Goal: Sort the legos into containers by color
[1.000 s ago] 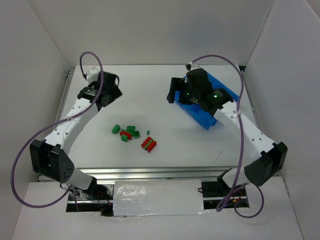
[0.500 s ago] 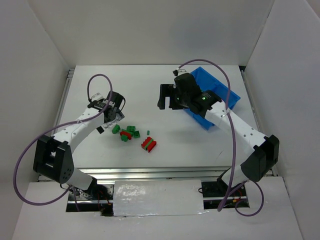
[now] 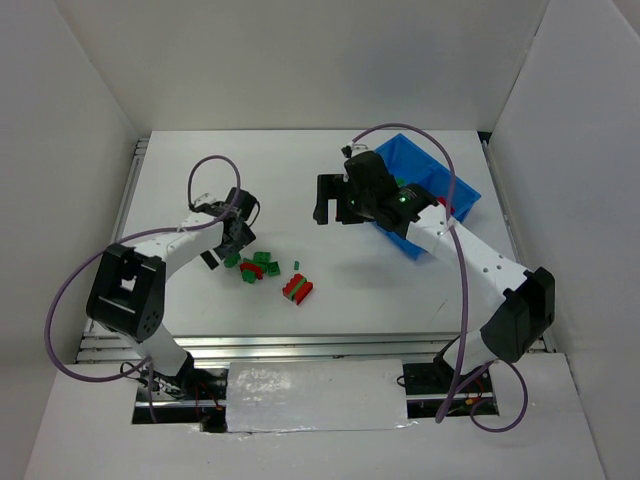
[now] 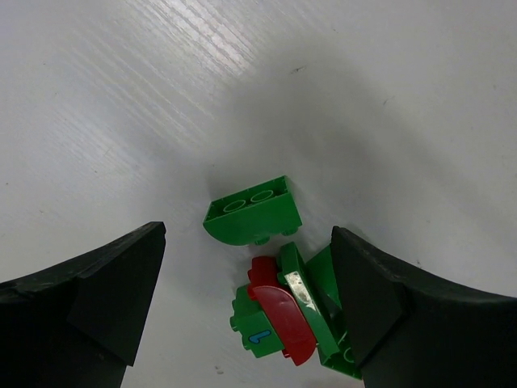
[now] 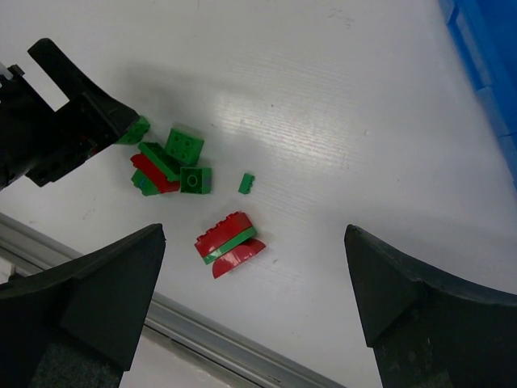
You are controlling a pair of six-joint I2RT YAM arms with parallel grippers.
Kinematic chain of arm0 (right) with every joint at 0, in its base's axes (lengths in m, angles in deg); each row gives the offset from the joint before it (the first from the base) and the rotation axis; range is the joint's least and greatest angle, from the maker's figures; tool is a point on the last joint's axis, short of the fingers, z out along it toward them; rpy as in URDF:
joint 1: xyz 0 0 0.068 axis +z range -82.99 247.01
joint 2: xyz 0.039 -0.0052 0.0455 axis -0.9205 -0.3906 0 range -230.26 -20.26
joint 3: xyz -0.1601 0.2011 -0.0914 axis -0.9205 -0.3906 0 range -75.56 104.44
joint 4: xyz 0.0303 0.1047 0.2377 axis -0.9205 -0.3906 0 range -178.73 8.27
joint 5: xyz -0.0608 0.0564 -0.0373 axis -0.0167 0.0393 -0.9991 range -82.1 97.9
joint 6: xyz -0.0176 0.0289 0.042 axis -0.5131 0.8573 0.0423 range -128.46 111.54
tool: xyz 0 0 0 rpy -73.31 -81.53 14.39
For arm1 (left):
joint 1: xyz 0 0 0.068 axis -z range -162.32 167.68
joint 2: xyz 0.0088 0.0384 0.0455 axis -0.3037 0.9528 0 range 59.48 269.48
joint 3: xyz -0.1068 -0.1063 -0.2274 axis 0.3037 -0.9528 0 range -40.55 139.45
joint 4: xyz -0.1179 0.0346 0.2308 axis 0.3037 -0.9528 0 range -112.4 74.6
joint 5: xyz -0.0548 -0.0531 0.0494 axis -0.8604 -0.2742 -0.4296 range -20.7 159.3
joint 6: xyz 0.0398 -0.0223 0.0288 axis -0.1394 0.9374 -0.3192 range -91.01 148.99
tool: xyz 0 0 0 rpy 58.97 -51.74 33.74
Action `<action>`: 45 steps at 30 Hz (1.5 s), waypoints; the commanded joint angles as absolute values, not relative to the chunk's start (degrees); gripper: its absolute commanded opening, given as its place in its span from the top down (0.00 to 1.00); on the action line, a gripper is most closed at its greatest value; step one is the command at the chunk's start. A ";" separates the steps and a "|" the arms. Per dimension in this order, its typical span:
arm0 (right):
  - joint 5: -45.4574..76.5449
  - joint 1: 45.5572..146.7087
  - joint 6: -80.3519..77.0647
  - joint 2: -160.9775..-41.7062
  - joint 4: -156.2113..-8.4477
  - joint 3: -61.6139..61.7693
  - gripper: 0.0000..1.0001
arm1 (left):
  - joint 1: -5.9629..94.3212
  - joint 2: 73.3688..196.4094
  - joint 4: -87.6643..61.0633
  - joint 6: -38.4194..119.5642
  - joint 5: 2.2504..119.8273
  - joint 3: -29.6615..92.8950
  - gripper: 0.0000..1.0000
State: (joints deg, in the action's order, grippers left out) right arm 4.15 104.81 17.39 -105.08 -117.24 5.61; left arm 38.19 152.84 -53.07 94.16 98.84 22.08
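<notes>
Legos (image 3: 266, 270) lie in a loose clump on the white table (image 3: 290, 165), toward its near edge and well apart from the blue bin (image 3: 458, 192). The bin sits askew at the far right, close to the side wall. A red-and-green stack (image 3: 297, 289) lies just right of the clump, with a tiny green piece (image 5: 246, 183) between the two.

The left gripper (image 3: 226, 256) is down at the clump's left end, its fingers spread wide. A curved green brick (image 4: 252, 212) sits between them, touching neither. The right-hand finger (image 4: 371, 299) is close to a heap of red and green pieces (image 4: 279, 323). Bare tabletop stretches away to the left and beyond.

The right gripper (image 3: 336, 202) hangs above the table's middle, beside the bin's left corner, jaws wide with nothing in them. In its wrist view the metal rail (image 5: 202, 333) at the table's front edge runs near the stack. The arm hides much of the bin's inside.
</notes>
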 commanded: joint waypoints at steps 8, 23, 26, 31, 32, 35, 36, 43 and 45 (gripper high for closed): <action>2.89 105.77 16.59 -105.87 -116.80 6.36 0.00 | 38.07 155.81 -45.56 97.37 98.39 16.14 0.08; 2.89 106.29 16.06 -106.39 -118.03 7.24 0.00 | 38.07 153.63 -43.62 96.59 100.68 14.82 0.72; 3.16 106.29 16.06 -106.39 -118.21 7.50 0.00 | 38.07 151.34 -43.97 94.66 101.29 15.26 0.92; -0.26 106.03 16.50 -103.85 -117.86 7.24 0.00 | 38.07 145.10 -44.50 90.53 102.17 17.45 1.00; -1.05 105.94 16.76 -103.41 -118.12 7.32 0.00 | 38.16 144.22 -43.28 87.21 101.48 17.72 1.00; -4.30 104.71 19.30 -100.51 -118.65 7.76 0.00 | 38.77 139.31 -37.50 80.44 97.53 17.98 1.00; -5.10 104.02 20.10 -98.24 -118.56 7.15 0.00 | 39.03 138.68 -35.20 78.32 95.77 18.16 1.00; -13.53 102.43 25.64 -87.77 -120.22 4.42 0.00 | 48.34 144.79 -20.42 62.51 84.60 29.21 1.00; -15.20 101.55 26.34 -84.79 -121.72 4.77 0.00 | 50.63 148.85 -18.41 60.38 82.05 36.39 1.00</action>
State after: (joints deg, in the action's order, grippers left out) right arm -9.55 102.40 23.64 -88.66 -119.14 4.54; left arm 47.48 144.23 -28.33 69.24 88.15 27.85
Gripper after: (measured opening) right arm 0.996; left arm 0.640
